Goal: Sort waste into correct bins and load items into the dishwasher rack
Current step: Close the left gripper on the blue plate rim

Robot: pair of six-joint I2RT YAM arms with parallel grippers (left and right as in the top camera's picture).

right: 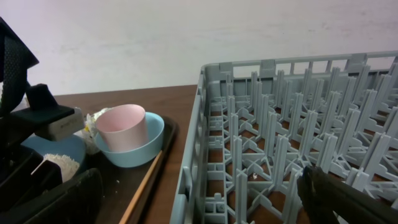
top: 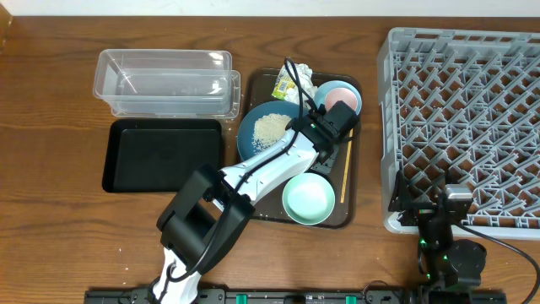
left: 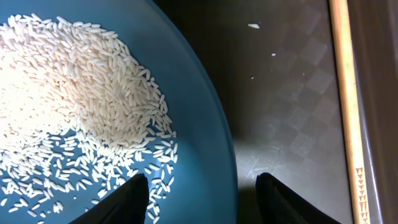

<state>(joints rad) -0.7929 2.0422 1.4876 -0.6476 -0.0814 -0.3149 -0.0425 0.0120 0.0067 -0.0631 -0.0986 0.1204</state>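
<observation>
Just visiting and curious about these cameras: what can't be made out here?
Overhead: the left arm covers part of the dark-blue plate and pink cup; the wrapper print is unreadably small.
Left wrist: the frame edges cut off the plate and wooden stick.
Right wrist: the right gripper is only dark blurs in the bottom corners; the rack runs off-frame.

A brown serving tray (left: 287,106) with a checker-textured floor sits on a dark wood-grain table (top: 51,110). Beyond the tray's far side, a pale wall (right: 186,37) rises behind the table.
</observation>
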